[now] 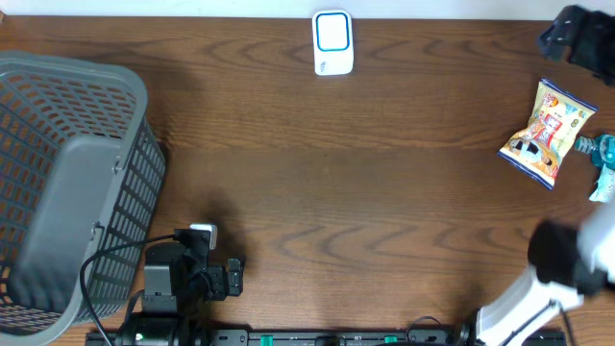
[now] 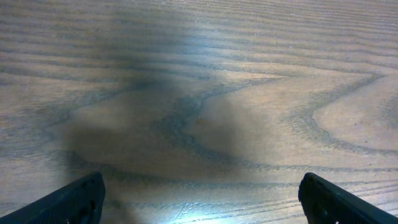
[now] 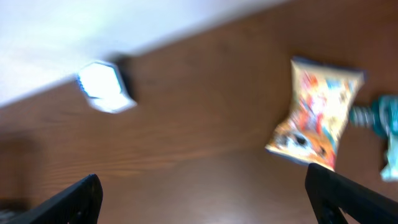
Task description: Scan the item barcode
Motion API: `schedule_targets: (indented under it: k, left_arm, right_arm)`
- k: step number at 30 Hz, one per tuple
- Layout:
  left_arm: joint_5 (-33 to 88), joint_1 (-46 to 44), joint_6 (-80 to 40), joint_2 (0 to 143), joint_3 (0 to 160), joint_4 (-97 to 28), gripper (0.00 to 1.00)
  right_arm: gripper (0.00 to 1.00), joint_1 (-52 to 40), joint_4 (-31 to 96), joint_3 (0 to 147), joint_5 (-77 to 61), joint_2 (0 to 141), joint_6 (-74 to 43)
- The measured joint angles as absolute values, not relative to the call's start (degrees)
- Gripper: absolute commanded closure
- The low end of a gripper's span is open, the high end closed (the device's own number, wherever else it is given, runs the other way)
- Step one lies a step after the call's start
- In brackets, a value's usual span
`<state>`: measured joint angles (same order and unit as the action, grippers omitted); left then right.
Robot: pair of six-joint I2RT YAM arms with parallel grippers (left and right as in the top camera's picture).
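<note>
The item, a yellow and orange snack packet [image 1: 546, 131], lies flat on the wooden table at the far right. It also shows at the right of the right wrist view as the snack packet [image 3: 317, 115], blurred. A white barcode scanner [image 1: 332, 43] with a blue-edged window stands at the table's back edge; the same scanner [image 3: 102, 87] appears upper left in the right wrist view. My right gripper [image 3: 202, 190] is open and empty, short of the packet. My left gripper [image 2: 200, 190] is open over bare wood, holding nothing. No barcode is visible.
A grey plastic basket [image 1: 58, 183] fills the left side. A teal object [image 1: 603, 161] lies just right of the packet, and my right gripper is in the air in the back right corner. The left arm [image 1: 187, 279] rests at the front edge, the right arm [image 1: 562, 274] is raised high and moving.
</note>
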<state>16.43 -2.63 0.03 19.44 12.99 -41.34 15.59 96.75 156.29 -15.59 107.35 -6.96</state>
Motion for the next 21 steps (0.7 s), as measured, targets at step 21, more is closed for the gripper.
schedule_targets:
  k: [21]
  left_arm:
    - [16.45, -2.63, 0.03, 19.44, 12.99, -41.34, 0.01]
  right_arm:
    - [0.01, 8.8, 97.08, 156.64, -19.73, 69.28, -6.66]
